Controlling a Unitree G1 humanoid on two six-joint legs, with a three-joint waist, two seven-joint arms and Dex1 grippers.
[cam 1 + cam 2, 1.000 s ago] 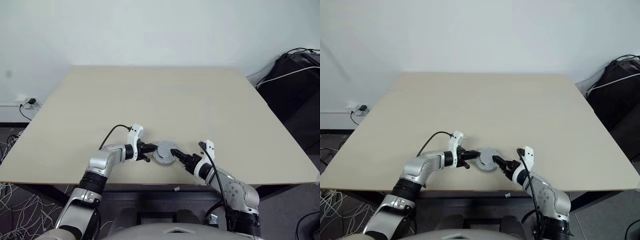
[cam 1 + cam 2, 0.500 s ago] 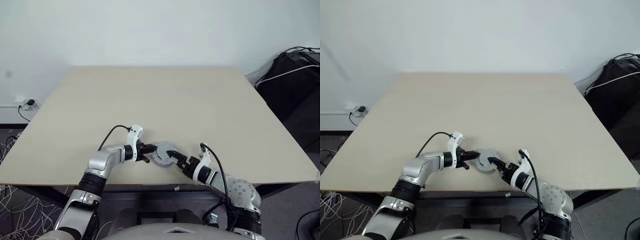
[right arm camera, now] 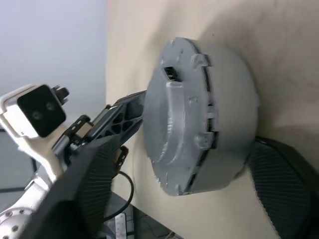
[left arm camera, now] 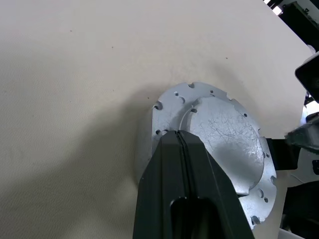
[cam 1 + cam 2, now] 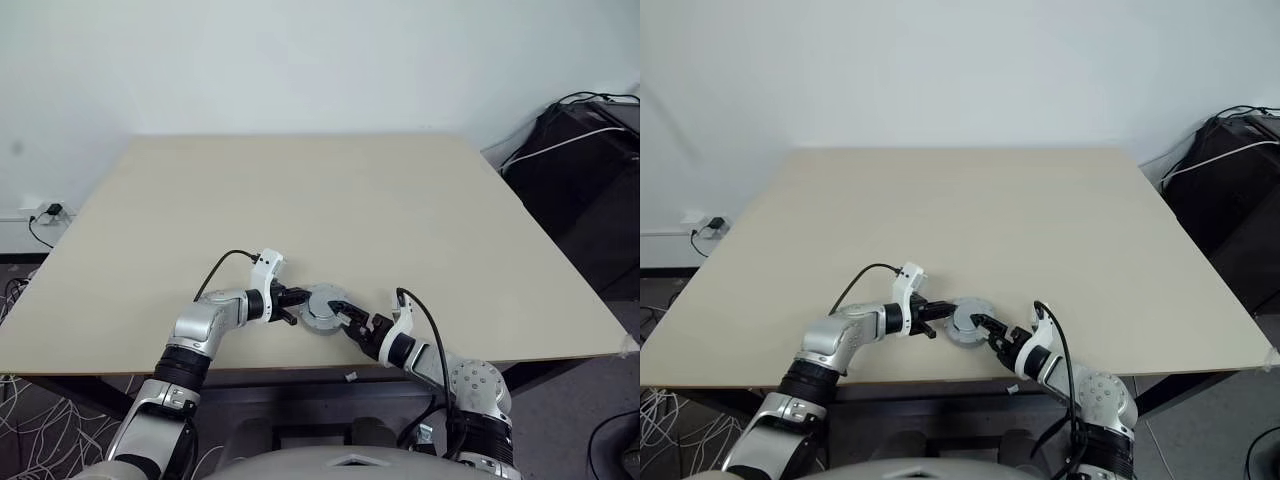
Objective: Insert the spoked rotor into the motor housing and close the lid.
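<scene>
- Lid point(image 4: 227, 137): silvery-grey metal, fine scratch marks over its raised middle, small dark notches and holes round its rim
- Housing point(image 3: 227, 114): plain matt grey on its side wall
- Table point(image 5: 330, 200): pale beige, plain, with a few tiny dark specks
- Left gripper point(image 5: 296, 296): black fingers, white block at the wrist, silver arm
- Right gripper point(image 5: 340, 310): black fingers with finely ribbed pads point(image 3: 279, 184), white wrist piece
- Wall point(image 5: 300, 60): plain white
- Bag point(image 5: 580, 160) past the table's far right corner: black, white cable across it

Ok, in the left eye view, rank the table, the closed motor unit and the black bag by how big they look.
1. Table, largest by far.
2. Black bag at the right edge, cut off by the frame, so its full size is unsure.
3. Closed motor unit, smallest, sitting between the left gripper and right gripper.
</scene>
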